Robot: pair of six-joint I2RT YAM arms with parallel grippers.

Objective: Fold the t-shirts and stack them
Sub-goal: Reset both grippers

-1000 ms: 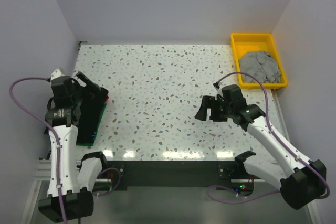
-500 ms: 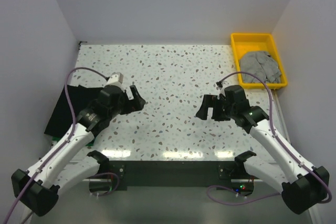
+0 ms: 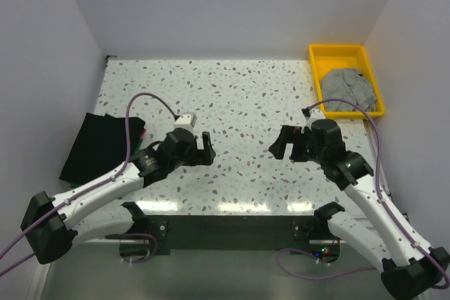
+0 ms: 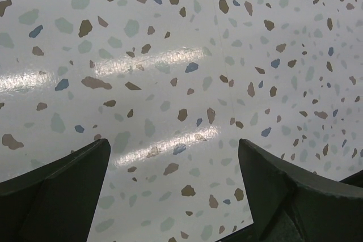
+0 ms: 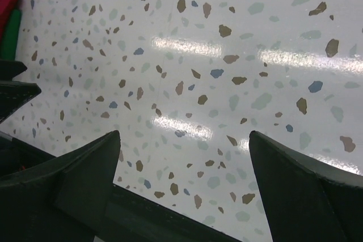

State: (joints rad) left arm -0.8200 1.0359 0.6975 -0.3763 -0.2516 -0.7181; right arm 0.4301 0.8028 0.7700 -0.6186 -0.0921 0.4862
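- The left tool (image 3: 204, 150) hovers over the table (image 3: 239, 89), left of centre in the top view. In the left wrist view its two dark fingers (image 4: 62, 179) sit in the lower corners, spread wide, with only speckled tabletop between them. It holds nothing.
- The right tool (image 3: 283, 147) hangs right of centre and points toward the left tool, well apart from it. Its fingers (image 5: 85, 174) are also spread wide, over bare table, and grip nothing.
- The black t-shirt (image 3: 98, 144) lies flat at the left edge of the table, left of the left tool and not touching it.
- In the upper left corner of the right wrist view, edges of a red t-shirt (image 5: 5, 1) and a green t-shirt (image 5: 11, 35) show.
- The grey t-shirt (image 3: 348, 89) lies crumpled in the yellow tray (image 3: 337, 50) at the upper right of the top view.
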